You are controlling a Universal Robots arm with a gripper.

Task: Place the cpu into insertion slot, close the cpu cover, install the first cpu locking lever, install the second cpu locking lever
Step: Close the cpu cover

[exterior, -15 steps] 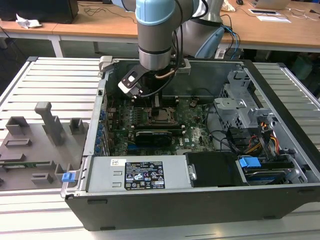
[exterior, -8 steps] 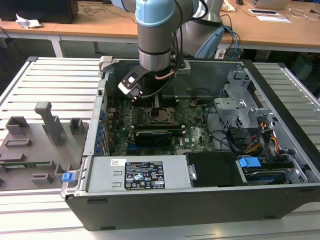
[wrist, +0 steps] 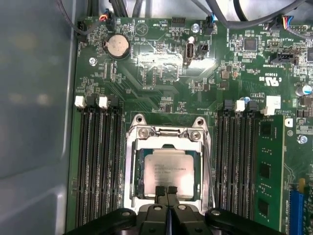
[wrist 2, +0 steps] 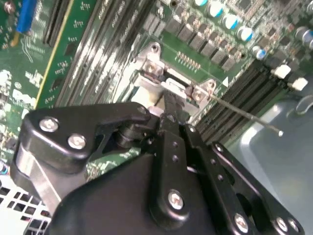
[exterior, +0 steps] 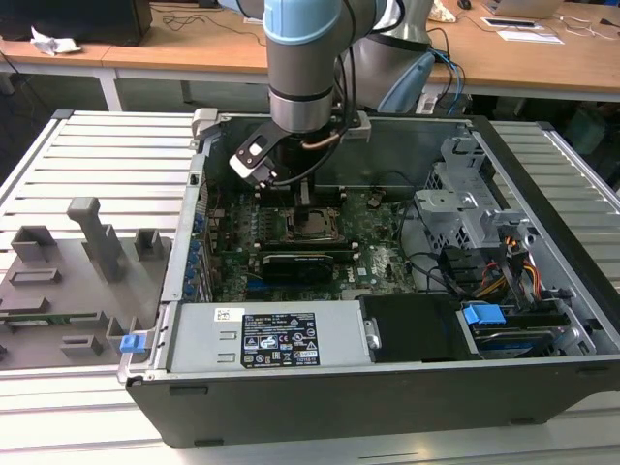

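The cpu (wrist: 168, 169) lies silvery face up in the insertion slot (wrist: 139, 171) on the green motherboard. The cpu cover (wrist: 168, 132), a silver metal frame, lies down around the chip. My gripper (wrist: 166, 190) is shut, its two black fingertips pressed together with nothing between them, right over the cover's edge. In the second wrist view my gripper (wrist 2: 168, 105) points at the socket's hinge end. A thin wire locking lever (wrist 2: 247, 116) sticks out from the socket over the memory slots. In the exterior view my gripper (exterior: 304, 199) hangs just above the socket (exterior: 312, 225).
Memory slots (wrist: 98, 161) flank the socket on both sides. A black expansion card (exterior: 300, 262) lies in front of the socket. The open computer case holds a power supply (exterior: 266, 334), a grey drive cage (exterior: 465, 199) and loose cables (exterior: 518, 276). Grey fixtures (exterior: 92, 237) stand outside the case.
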